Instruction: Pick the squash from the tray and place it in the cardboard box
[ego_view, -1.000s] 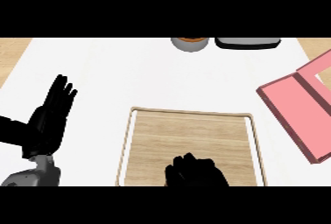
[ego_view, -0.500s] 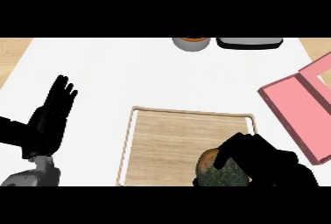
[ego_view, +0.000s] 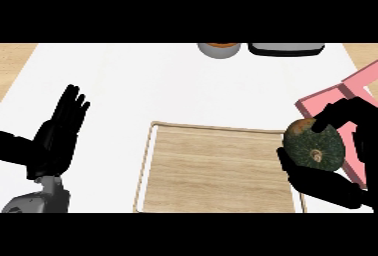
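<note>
Head view: right hand (ego_view: 325, 182) fingers curl round a dark green squash (ego_view: 314, 146) beside a pink box (ego_view: 360, 84); left hand (ego_view: 55, 135) fingers straight.

Your right hand (ego_view: 323, 181) has left the near middle of the tray (ego_view: 214, 155). A second ago it hid the squash (ego_view: 314, 145); now it's curled round it and has carried it right, past the tray's right edge, just beside the pink box (ego_view: 362, 82)
</note>
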